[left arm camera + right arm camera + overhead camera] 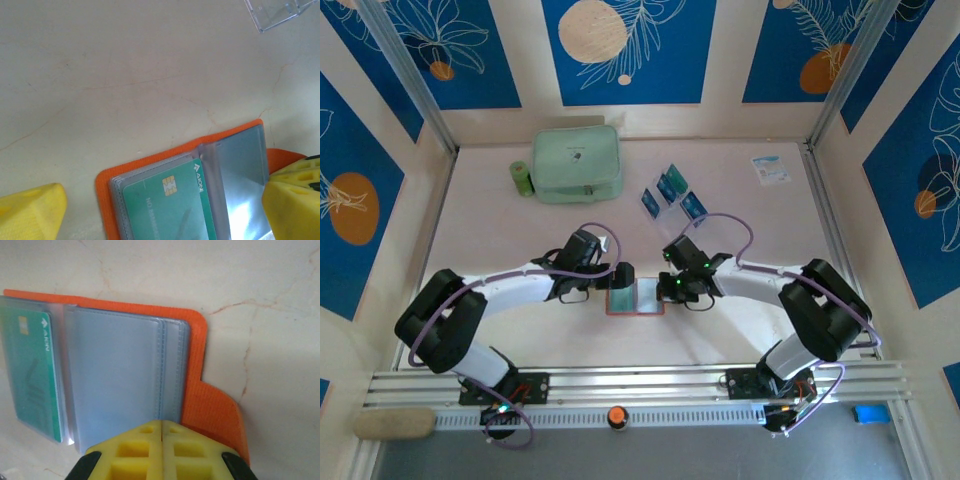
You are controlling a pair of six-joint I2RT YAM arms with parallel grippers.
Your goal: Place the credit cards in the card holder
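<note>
The card holder (635,299), an orange wallet, lies open on the table between both grippers. A green chip card (165,205) sits in its left clear sleeve, and the same card (32,375) appears in the right wrist view. My left gripper (164,200) is open wide, one yellow finger (35,210) on the table left of the wallet, the other (292,200) over its right side. My right gripper (161,424) is shut, its tips resting on the wallet's right-hand sleeves (120,375). More credit cards (669,188), teal-blue, stand in a clear rack farther back.
A mint-green zip pouch (578,163) and a green roll (521,178) lie at the back left. A white-and-blue leaflet (771,168) lies at the back right. A corner of the clear rack (277,12) shows in the left wrist view. Walls enclose the table.
</note>
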